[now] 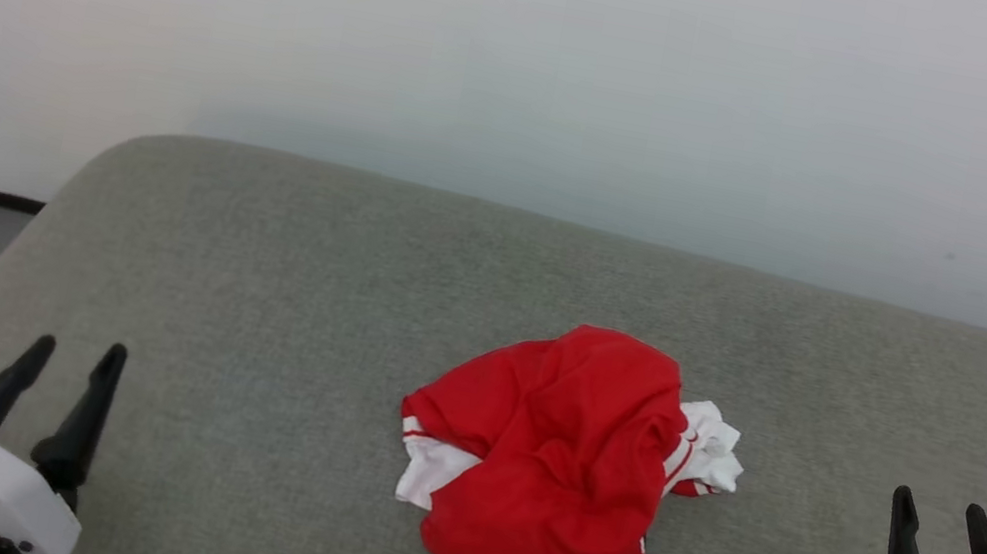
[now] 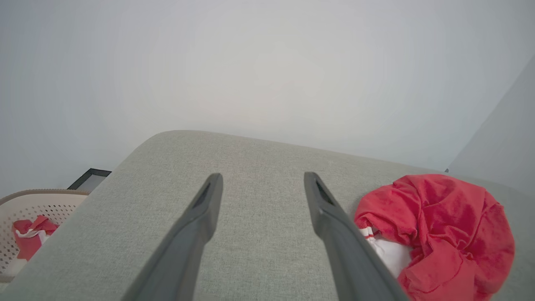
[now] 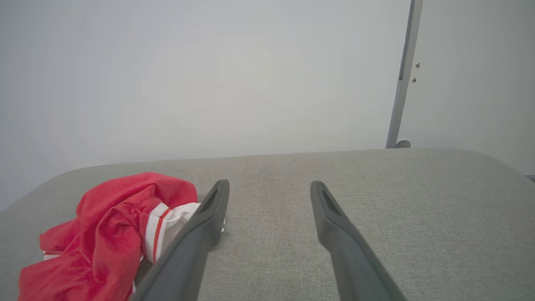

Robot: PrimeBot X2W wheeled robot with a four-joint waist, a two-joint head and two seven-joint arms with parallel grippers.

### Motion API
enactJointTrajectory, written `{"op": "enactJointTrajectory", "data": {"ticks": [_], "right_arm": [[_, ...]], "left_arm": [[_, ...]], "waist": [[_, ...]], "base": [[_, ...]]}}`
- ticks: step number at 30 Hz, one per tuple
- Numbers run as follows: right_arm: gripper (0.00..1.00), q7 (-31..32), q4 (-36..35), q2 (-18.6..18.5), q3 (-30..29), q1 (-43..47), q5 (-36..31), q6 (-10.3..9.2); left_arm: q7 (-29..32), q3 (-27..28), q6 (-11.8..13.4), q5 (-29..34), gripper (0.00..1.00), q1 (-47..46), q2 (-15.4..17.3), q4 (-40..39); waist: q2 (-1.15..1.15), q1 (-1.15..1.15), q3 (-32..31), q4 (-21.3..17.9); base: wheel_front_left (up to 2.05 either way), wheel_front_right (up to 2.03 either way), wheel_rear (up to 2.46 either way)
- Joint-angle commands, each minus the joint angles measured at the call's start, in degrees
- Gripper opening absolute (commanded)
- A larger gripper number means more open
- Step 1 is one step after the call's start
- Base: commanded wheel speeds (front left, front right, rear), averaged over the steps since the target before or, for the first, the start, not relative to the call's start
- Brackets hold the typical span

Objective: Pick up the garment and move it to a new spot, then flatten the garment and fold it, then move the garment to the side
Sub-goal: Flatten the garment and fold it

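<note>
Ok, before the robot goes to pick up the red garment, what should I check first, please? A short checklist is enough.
1. Left gripper jaws open, holding nothing: ok.
2. Right gripper jaws open, holding nothing: ok.
3. Garment lying between both grippers, touched by neither: ok.
4. Bare grey surface beside it for a new spot: ok.
5. Garment flat: not ok, it is a crumpled heap.
6. Which edge is collar or hem: cannot tell.

Head camera looks down; wrist cameras skim low, sharing the garment (image 1: pixel 557 461).
</note>
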Motion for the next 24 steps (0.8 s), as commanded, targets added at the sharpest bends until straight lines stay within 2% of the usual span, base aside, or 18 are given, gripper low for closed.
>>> {"op": "enactJointTrajectory", "data": {"ticks": [1,10,24], "right_arm": [[1.00,0.43,0.23,-0.11,0.18,-0.99,0.28,-0.08],[1.00,4.40,4.81,-1.46,2.20,-6.43,0.27,-0.08],[1.00,12.73,17.89,-5.83,4.90,-17.38,0.71,-0.07]], "left_arm": [[0.11,-0.24,0.27,0.11,1.00,-0.56,-0.20,-0.71],[2.19,-1.90,0.90,0.72,1.00,-2.30,-1.22,-3.55],[2.31,-4.77,-1.31,1.99,1.00,-7.25,-4.80,-2.62]], "waist": [[0.00,0.00,0.82,1.34],[0.00,0.00,4.14,6.76],[0.00,0.00,11.62,13.45]], "base": [[0.00,0.00,0.00],[0.00,0.00,0.00],[0.00,0.00,0.00]]}}
